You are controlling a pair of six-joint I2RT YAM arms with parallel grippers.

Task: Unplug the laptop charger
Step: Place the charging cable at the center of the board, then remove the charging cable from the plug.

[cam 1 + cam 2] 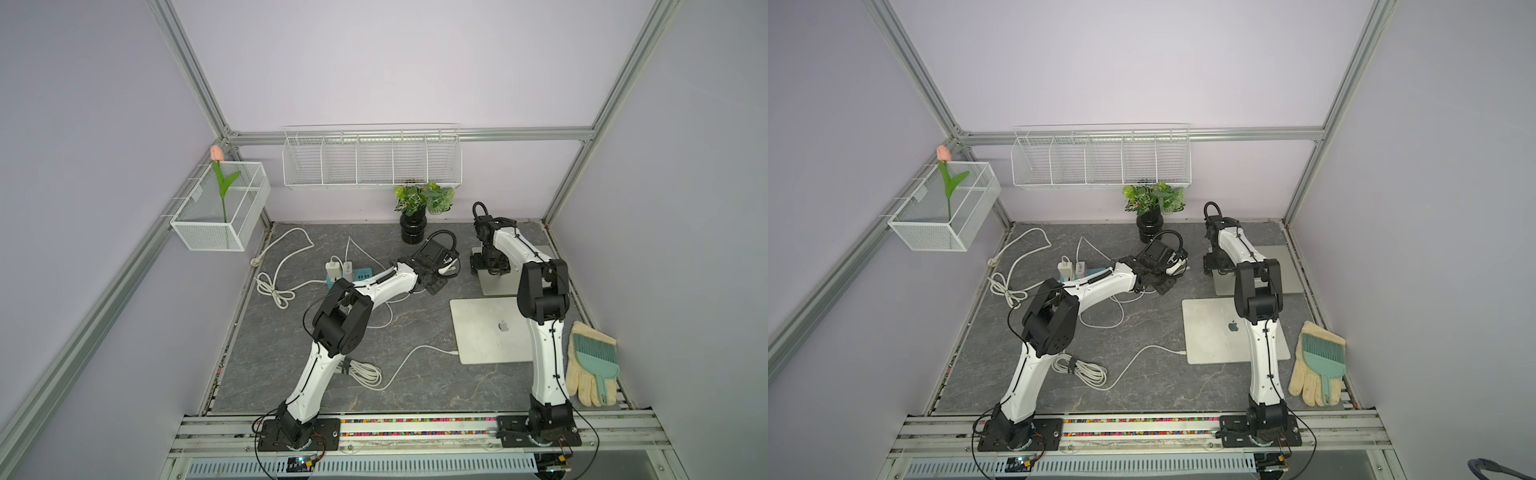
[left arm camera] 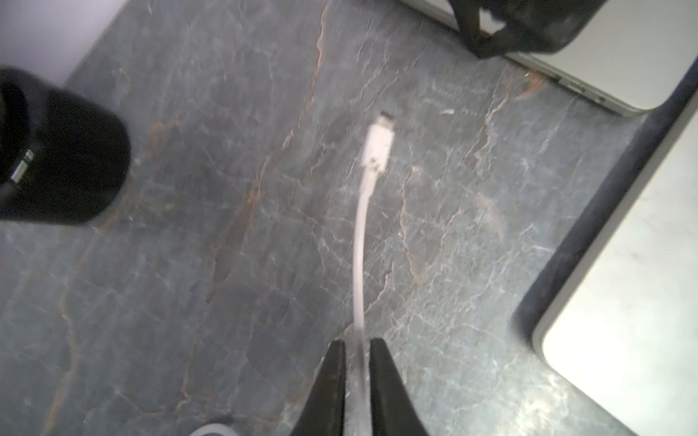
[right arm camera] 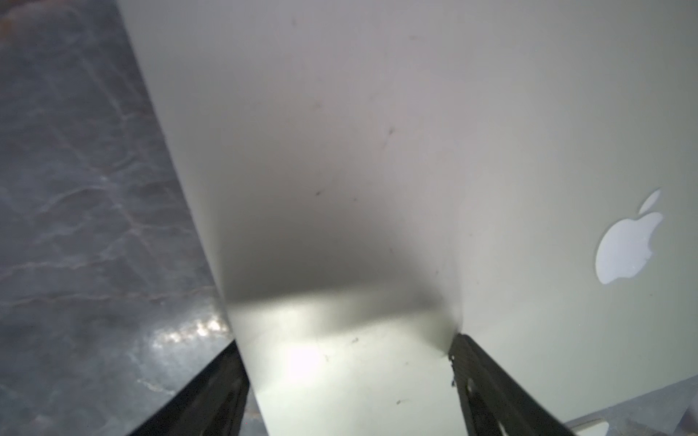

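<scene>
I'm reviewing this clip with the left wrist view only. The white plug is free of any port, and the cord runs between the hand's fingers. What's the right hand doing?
Observer: The right hand is open, straddling the far laptop's edge, one finger over its lid.
Operator: Anything plugged into a laptop?
Observer: Yes, in both top views a second white cable enters the near laptop's side.
Operator: Any power source visible?
Observer: Two white adapters sit in a blue power strip.

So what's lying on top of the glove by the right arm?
A teal brush lies flat on the cream glove, its handle along the glove. The part of the glove beneath it is covered; nothing else shows on top.
</scene>
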